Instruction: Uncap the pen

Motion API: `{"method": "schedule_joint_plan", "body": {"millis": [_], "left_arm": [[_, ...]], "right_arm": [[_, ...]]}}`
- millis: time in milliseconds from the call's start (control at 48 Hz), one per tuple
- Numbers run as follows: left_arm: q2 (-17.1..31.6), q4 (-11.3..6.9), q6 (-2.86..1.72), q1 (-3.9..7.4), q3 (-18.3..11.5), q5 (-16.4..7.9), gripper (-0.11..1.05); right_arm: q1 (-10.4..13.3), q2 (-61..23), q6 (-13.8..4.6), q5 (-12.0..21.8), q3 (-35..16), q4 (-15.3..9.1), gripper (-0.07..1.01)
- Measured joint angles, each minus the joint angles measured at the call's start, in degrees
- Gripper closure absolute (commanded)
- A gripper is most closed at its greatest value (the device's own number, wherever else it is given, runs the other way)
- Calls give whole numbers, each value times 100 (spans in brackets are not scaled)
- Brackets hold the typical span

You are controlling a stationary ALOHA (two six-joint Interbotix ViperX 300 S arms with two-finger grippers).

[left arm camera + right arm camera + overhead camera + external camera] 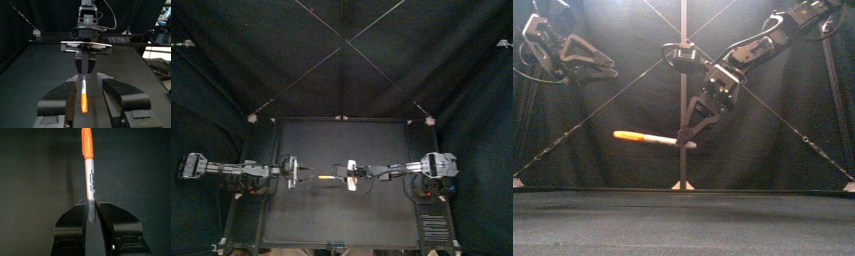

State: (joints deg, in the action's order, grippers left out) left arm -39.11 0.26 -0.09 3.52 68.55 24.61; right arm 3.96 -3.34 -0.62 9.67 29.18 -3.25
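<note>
A marker pen [652, 140] with a grey barrel and an orange cap [627, 135] hangs level above the table. My right gripper [688, 141] is shut on the barrel's end, with the cap pointing toward the left arm. In the right wrist view the pen [89, 178] stands out from between the jaws, its cap [87, 142] at the far end. My left gripper [293, 172] is open and faces the cap; the top view shows a small gap between it and the pen [329, 178]. In the left wrist view the cap [84, 101] lines up with the space between the left gripper's [85, 95] jaws.
The black table [331, 215] lies below both arms. Black curtains close the back and sides.
</note>
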Motion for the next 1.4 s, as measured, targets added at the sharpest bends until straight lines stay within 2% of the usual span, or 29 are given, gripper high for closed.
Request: {"method": "schedule_joint_plan", "body": {"millis": [125,167,333,479,542,583,792,1062,1396], "left_arm": [[272,-211,0,9,-167,35,2],[413,-272,26,18,-229,35,1],[888,-325,35,18,-404,35,1],[1107,-325,26,26,-475,35,1],[1143,-325,35,35,-475,44,1],[1143,-334,18,35,-475,35,1],[1143,-378,-9,35,-475,26,1],[1151,-686,-9,35,-545,26,3],[1178,-694,-9,35,-571,0,15]], "right_arm": [[0,272,9,-290,105,-35,40],[0,334,9,-369,132,-53,40],[0,475,26,-510,176,-141,40],[0,563,26,-571,211,-176,40],[9,606,35,-615,237,-185,40],[9,633,18,-642,255,-185,40],[44,765,35,-800,316,-220,40],[53,765,35,-914,369,-220,40],[88,773,44,-914,396,-220,40]]}}
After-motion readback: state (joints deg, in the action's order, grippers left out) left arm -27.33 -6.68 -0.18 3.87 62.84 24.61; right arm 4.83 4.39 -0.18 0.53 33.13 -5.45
